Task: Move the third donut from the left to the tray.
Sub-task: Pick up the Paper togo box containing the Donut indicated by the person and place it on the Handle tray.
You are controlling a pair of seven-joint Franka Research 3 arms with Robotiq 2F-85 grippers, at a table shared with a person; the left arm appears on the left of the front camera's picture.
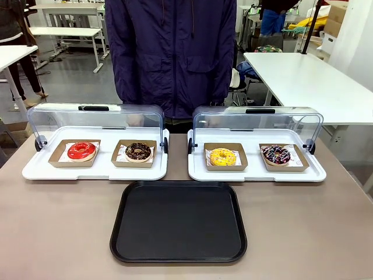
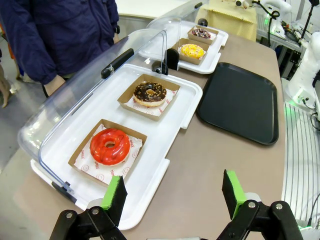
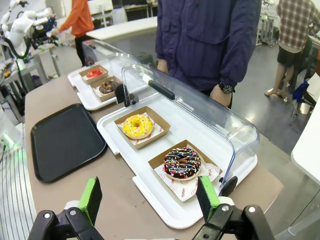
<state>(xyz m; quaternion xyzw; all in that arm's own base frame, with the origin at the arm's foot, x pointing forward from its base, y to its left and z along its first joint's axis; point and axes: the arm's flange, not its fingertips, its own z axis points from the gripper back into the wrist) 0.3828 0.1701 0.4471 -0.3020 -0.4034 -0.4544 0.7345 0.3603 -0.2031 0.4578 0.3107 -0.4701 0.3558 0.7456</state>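
Both sets of jaws gape empty; I see the yellow donut centre-left, above my right gripper, far nearer it than my left gripper.

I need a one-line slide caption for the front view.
Yellow donut, third from left, sits in an open display case behind the black tray.

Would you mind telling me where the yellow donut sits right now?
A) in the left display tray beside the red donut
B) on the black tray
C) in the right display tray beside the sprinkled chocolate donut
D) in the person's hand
C: the yellow donut lies in the right display tray, beside the sprinkled chocolate donut, beyond the black tray.
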